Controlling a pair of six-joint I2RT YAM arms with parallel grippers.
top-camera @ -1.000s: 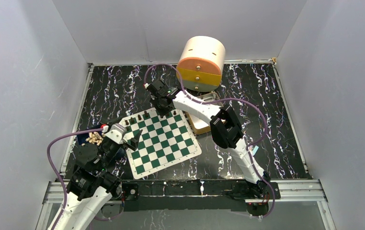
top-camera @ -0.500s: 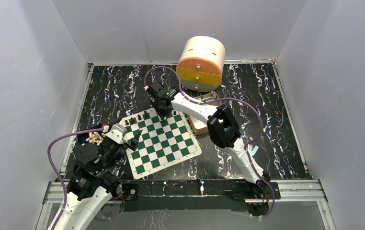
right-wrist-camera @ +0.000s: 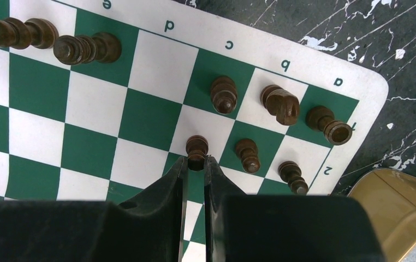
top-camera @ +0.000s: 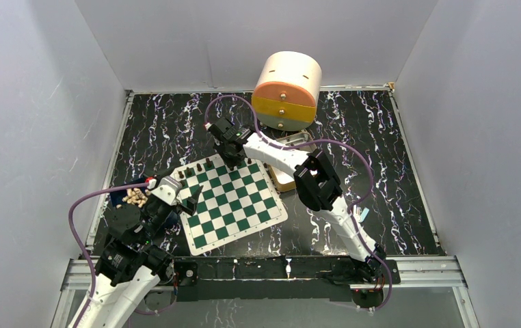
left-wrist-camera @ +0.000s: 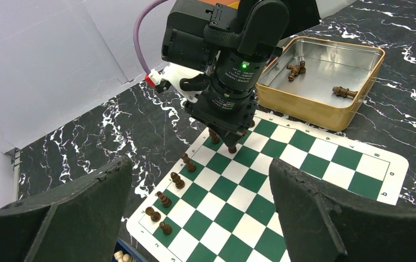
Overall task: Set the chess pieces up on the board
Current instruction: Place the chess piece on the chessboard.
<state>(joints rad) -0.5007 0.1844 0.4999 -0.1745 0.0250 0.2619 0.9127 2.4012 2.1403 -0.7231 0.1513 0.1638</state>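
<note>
Crowding is the main hazard. The right gripper (right-wrist-camera: 196, 162) has its fingers clenched on a dark pawn (right-wrist-camera: 197, 147) low over the board (right-wrist-camera: 31, 82). A second pawn (right-wrist-camera: 248, 154) stands just beside it toward the right of the wrist frame, and a taller piece (right-wrist-camera: 223, 94) stands near, above it. If the fingers spread too far on release, or the wrist lifts off at a slant, a neighbour could be knocked over. The held pawn also seems to sit close to a line between squares, so it may end up straddling two. Whether its base touches the board I cannot tell.

In the overhead frame the right arm rises from lower right, elbow bent at centre, forearm running up-left, wrist pointing down at the board's far edge. The left gripper (top-camera: 191, 203) waits at the board's left edge, fingers spread wide and empty. More pieces lie in the tan tray (left-wrist-camera: 326, 117) on the counter.
</note>
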